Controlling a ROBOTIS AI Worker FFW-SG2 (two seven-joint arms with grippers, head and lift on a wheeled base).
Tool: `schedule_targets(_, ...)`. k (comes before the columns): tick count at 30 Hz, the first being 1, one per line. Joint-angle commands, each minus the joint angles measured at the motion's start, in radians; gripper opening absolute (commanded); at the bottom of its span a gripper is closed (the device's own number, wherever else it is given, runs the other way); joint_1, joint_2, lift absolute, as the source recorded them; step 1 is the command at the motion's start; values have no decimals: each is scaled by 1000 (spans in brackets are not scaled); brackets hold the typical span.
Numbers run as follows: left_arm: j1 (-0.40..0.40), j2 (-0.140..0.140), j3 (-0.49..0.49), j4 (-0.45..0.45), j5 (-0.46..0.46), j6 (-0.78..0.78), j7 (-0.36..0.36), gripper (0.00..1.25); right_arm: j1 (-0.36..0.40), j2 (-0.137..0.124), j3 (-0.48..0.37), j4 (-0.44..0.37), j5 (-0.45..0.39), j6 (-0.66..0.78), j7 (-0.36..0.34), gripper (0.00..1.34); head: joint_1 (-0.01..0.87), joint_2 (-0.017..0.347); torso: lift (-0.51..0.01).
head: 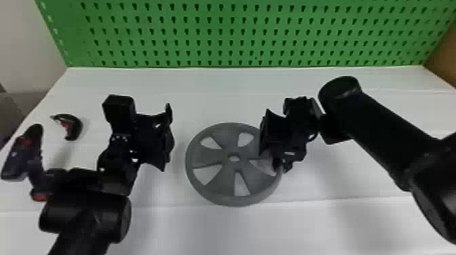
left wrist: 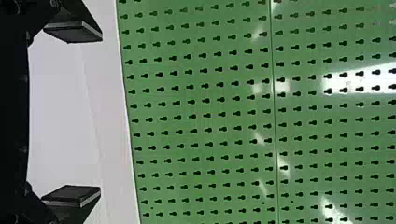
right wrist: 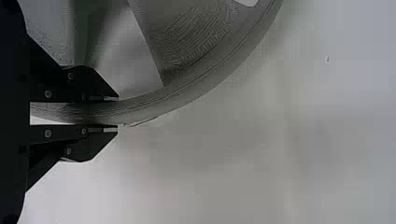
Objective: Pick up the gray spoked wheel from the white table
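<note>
toward the middle of the white table (head: 203, 91), as the head view has it, the gray spoked wheel (head: 234, 149) shows its broad face upward, with openings between its wide spokes and a small hole at the hub; whether its underside touches the table, i cannot tell; the right gripper (head: 273, 156) is at the wheel's right side, on the edge nearer that arm; its jaws are clenched on the rim (right wrist: 154, 100), and the right wrist view gives the grasp plainly, one black finger on the inner side of the rim, by a spoke opening, the other along the outer side, the two nearly parallel; the left gripper (head: 168, 137) is above the table to the left of the wheel, apart from it; its jaws are released and empty, the two fingers spread wide in the left wrist view, with pale surface between them and the green perforated panel (left wrist: 201, 116) beyond; that same panel rises behind the table's far edge in the head view; at the table's left side there is a small curved black and red piece (head: 76, 127), and nearer, just beside the left arm (head: 84, 213), a larger black and red object (head: 20, 162), tilted.
</note>
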Motion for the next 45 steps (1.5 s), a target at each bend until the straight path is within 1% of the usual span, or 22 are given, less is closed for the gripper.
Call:
schedule_targets(1,-1,0,-1,0,1,0,0,1121,-2,2,-9,0,5,7,0,252,765,12,-91)
schedule_targets(23,-1,0,0,0,1,0,0,1121,-4,2,-12,-3,7,15,1,253,765,12,-91)
schedule_targets(28,2,0,2,1,3,0,0,1121,-13,0,-150,-44,137,62,0,253,765,12,-91)
schedule_targets(33,5,0,5,0,4,0,0,1121,-18,-6,-248,-142,254,82,1,253,765,12,-91)
schedule_targets(34,6,0,5,0,4,0,0,1121,-12,-6,-273,-173,285,87,1,253,765,12,-91)
schedule_targets(37,6,2,6,0,4,-2,0,1121,1,-9,-320,-233,324,87,6,253,765,12,-91)
schedule_targets(39,8,3,8,0,7,0,0,1121,16,-9,-354,-282,418,85,79,253,765,12,-91)
schedule_targets(41,12,3,10,0,11,-2,-1,1120,31,-6,-380,-317,476,78,124,253,765,12,-91)
schedule_targets(42,14,5,13,-2,12,-2,-1,1120,42,-3,-399,-336,498,76,142,253,765,12,-91)
schedule_targets(45,22,6,22,-9,14,-2,0,1120,61,0,-417,-376,522,55,184,253,765,12,-91)
